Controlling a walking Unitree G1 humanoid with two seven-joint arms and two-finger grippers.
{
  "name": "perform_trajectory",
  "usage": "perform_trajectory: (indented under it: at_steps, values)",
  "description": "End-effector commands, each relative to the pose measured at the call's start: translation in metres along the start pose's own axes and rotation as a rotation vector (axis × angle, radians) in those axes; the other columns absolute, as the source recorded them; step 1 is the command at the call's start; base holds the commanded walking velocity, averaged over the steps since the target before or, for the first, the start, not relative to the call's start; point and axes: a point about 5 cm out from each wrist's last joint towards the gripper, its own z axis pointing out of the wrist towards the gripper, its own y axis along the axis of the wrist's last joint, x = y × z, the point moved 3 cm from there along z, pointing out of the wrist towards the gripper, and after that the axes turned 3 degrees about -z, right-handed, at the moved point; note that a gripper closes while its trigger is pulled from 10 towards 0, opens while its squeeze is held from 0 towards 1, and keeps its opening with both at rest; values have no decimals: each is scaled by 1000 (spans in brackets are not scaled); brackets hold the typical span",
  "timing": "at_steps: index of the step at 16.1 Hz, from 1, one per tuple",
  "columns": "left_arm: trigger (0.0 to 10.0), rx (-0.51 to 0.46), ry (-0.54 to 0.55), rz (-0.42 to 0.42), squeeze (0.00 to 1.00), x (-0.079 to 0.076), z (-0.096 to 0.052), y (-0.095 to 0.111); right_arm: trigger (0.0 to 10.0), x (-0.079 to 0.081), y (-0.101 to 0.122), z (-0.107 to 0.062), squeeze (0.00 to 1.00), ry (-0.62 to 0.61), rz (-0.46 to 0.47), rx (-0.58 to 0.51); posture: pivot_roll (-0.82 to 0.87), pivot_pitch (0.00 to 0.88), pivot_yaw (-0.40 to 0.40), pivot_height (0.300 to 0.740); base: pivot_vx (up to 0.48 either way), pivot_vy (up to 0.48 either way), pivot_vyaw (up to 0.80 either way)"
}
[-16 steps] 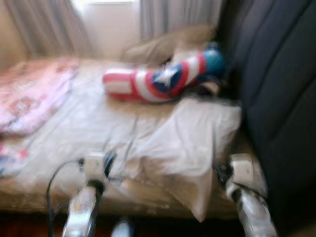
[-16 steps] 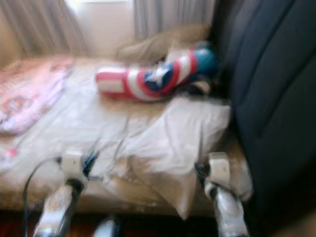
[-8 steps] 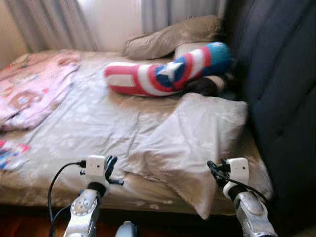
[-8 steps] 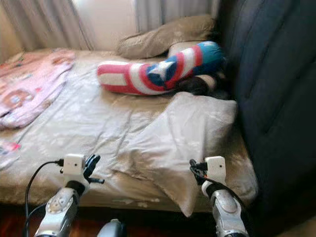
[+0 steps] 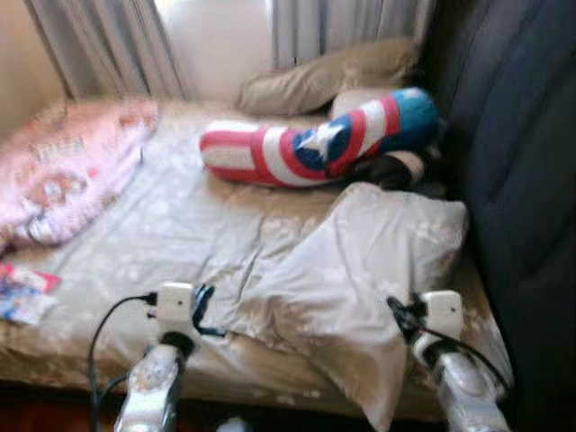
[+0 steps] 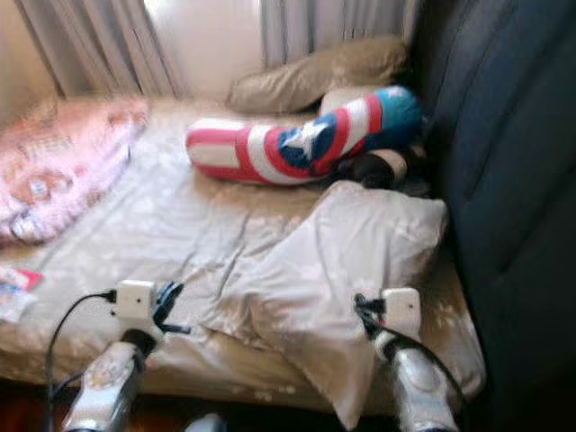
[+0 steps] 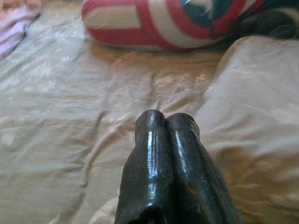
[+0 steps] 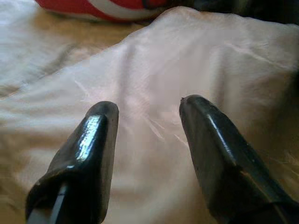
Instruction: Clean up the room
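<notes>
Left eye view shows the robot standing at the side of a bed [image 5: 135,243], both arms raised over the near edge. The left gripper [image 7: 166,122] has its fingers pressed together, holding nothing, and hovers over the wrinkled beige sheet [image 5: 180,225]. The right gripper [image 8: 148,112] has its fingers spread, poised just above a pale pillow [image 5: 360,270] that lies crooked, one corner drooping over the mattress edge.

From where I stand, the tidying looks barely begun. A star-and-stripe bolster [image 5: 315,144] sprawls across the bed near a dark headboard [image 5: 513,180], with a tan pillow [image 5: 324,76] slumped behind it below the curtains [image 5: 108,45]. A dark item next to the bolster is too blurred to identify. A pink blanket [image 5: 63,171] is bunched on the far side, and a small packet [image 5: 22,297] sits on the sheet near the edge. Everything seems left to straighten; the pale pillow looks like the first thing to be picked up.
</notes>
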Motion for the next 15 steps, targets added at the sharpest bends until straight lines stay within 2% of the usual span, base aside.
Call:
perform_trajectory:
  at_steps: [1,7,10,11,13,15]
  values:
    - [10000,-21,-10,-12,0,-4,4,7,10000,-7,-3,-3,0,-23,-5,15,-28,0,9,660,255,0,0]
    - [10000,-16,-21,-18,0,-4,3,7,10000,-2,-6,-2,0,-8,-3,37,-33,0,20,660,134,0,0]
    - [10000,-19,-51,-16,0,-5,4,13,10000,5,-12,7,0,15,54,114,-28,0,36,660,0,0,0]
    - [10000,-24,-52,-10,0,-4,4,15,10000,5,-14,8,1000,-2,69,130,-21,0,40,660,0,0,0]
    - [10000,-36,-61,9,0,0,5,23,10000,3,-21,13,1000,-56,141,206,4,0,48,660,0,0,0]
    - [10000,-59,-83,40,0,2,7,34,10000,4,-28,14,1000,-82,160,273,54,0,32,660,0,0,0]
